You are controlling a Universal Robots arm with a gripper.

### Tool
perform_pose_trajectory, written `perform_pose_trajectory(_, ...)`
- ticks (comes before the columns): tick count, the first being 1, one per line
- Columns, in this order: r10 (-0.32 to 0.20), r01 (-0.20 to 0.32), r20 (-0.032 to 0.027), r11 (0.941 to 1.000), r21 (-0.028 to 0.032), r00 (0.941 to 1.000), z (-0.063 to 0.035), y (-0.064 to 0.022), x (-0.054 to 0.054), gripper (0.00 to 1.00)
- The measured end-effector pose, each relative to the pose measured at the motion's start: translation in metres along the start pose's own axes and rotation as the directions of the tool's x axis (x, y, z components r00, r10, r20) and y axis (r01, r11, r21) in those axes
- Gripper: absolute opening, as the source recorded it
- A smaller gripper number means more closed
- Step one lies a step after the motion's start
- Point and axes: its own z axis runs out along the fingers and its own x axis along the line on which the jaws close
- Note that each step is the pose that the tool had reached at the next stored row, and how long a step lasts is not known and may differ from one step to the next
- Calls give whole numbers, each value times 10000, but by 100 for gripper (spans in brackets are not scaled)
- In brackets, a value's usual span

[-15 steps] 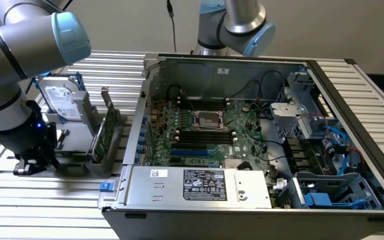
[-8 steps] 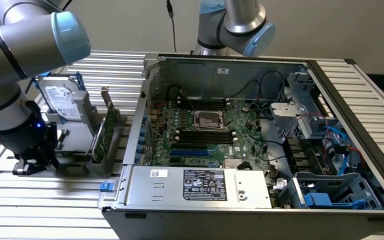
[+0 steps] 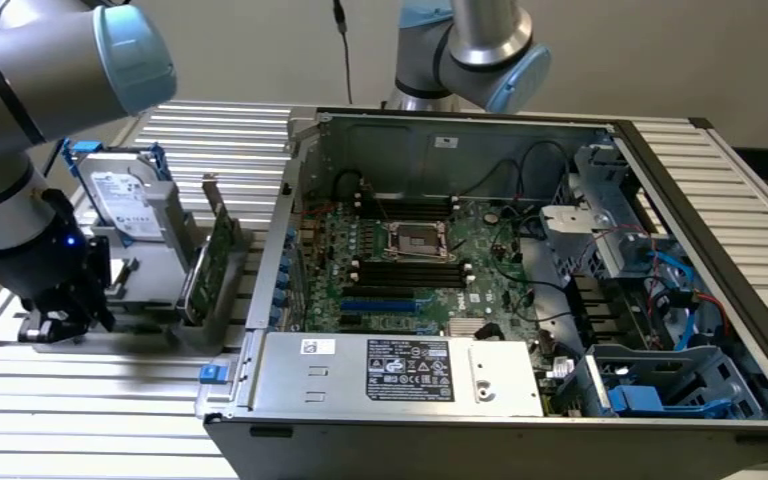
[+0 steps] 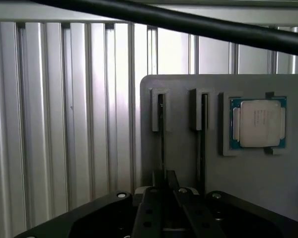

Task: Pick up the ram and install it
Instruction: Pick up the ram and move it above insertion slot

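In the wrist view the ram [image 4: 162, 134] shows edge-on as a thin dark strip standing in a slot of the grey holder plate [image 4: 188, 87]. My gripper [image 4: 164, 179] is down over that slot, its two fingers closed together on the strip's middle. A second thin stick [image 4: 203, 134] stands in the neighbouring slot. In the exterior view my gripper [image 3: 57, 320] is low over the grey holder [image 3: 111, 338] on the table, at the exterior view's left of the open computer case [image 3: 491, 130]. The black memory slots [image 3: 411, 275] lie in the middle of the motherboard.
A processor chip [image 4: 258, 123] sits in a pocket of the holder beside the sticks. A hard drive [image 3: 131, 200] and a green expansion card [image 3: 217, 265] stand upright between my arm and the case. A black cable [image 4: 188, 22] crosses the wrist view. A ribbed metal table [image 3: 91, 420] lies underneath.
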Motion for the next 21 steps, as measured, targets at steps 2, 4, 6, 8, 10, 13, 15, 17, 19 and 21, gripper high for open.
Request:
perform_pose_trajectory(2,12,-12,2,10000,1,10000,-56,1,-4,14)
perform_pose_trajectory(4,29,-29,4,10000,2,10000,-116,2,-7,14)
perform_pose_trajectory(6,49,-49,4,10000,2,10000,-181,4,-12,14)
perform_pose_trajectory(8,68,-68,4,10000,4,10000,-251,6,-18,14)
perform_pose_trajectory(10,86,-86,5,10000,5,10000,-317,7,-28,14)
perform_pose_trajectory(13,109,-109,5,9999,5,9999,-405,10,-53,14)
perform_pose_trajectory(15,114,-114,6,9999,7,9999,-458,8,-77,14)
perform_pose_trajectory(17,117,-117,5,9999,6,9999,-516,5,-103,14)
perform_pose_trajectory(19,118,-118,0,9999,6,9999,-585,-2,-130,14)
perform_pose_trajectory(21,118,-118,-4,9999,7,9999,-653,-12,-155,14)
